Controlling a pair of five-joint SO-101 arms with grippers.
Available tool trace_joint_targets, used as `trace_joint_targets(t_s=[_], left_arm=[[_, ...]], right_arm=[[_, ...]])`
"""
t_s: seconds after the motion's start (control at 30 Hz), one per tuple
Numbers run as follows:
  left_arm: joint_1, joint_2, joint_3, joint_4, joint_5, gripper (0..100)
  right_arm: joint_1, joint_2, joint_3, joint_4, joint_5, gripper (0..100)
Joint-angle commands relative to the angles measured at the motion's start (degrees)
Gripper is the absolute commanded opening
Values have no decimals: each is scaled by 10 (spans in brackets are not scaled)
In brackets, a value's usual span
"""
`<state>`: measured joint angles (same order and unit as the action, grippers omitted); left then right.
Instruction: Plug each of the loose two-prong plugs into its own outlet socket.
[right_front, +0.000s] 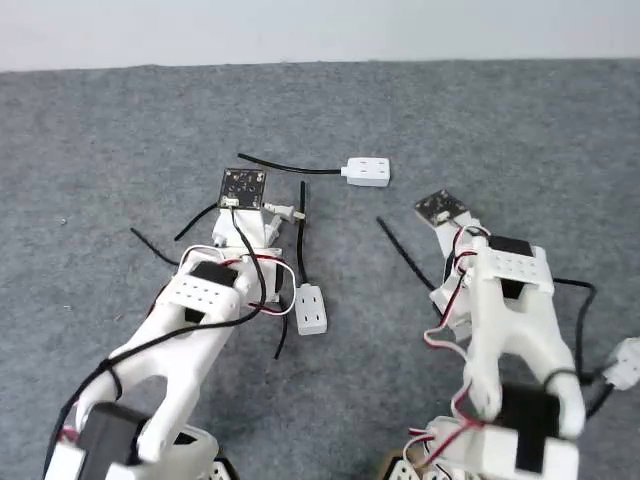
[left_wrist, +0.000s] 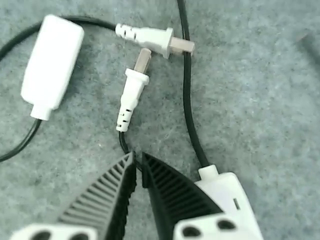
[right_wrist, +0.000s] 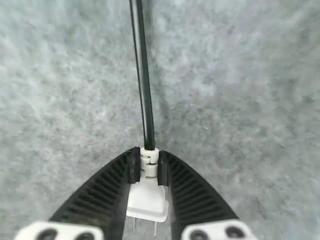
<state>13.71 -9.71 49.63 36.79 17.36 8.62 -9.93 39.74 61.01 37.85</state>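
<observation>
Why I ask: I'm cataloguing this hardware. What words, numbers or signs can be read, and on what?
No text can be read.
Outlet socket block: one small grey mark, too small to read.
Left arm's circuit board: markings too small to read.
Right arm's circuit board: likewise.

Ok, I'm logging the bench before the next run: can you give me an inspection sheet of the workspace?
Surface: grey carpet.
Job's things: far socket and near socket, both empty; first plug and second plug loose, prongs nearly meeting.
Clutter: nothing seen.
Grippers: left gripper fingers empty, above second plug's cable; right gripper shut on third plug.
Cables: black leads lie loose over the carpet.
Surroundings: pale wall behind.
</observation>
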Motion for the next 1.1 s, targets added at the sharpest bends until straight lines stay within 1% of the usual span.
trace_joint_targets(t_s=[0.0,0.1,0.13,0.17,0.27,0.3,0.4,0.47,0.53,0.6,0.73,0.83,1.07], left_arm=[[-7,62,-100,71,-3,13],[-32,145,-195,161,-7,13],[-40,170,-220,187,-24,13],[-47,190,-243,211,-57,13],[-47,216,-271,252,-196,13],[-40,216,-269,258,-219,13],[-22,214,-261,262,-236,13],[-17,199,-247,263,-276,13],[-7,171,-218,258,-307,13],[1,138,-181,235,-324,13],[13,62,-109,193,-352,13],[22,26,-75,173,-360,13],[25,10,-60,170,-361,13]], right_arm=[[-7,-111,-62,61,-47,9],[-22,-189,-100,109,-90,9],[-33,-212,-109,120,-102,9],[-49,-236,-116,129,-113,9],[-124,-296,-126,146,-156,9],[-155,-312,-126,149,-175,9],[-252,-339,-122,149,-221,9],[-305,-336,-122,145,-254,9],[-348,-322,-123,138,-288,9],[-374,-306,-123,122,-315,9],[-394,-262,-121,89,-335,9],[-397,-222,-121,70,-345,9],[-394,-174,-125,53,-346,9]])
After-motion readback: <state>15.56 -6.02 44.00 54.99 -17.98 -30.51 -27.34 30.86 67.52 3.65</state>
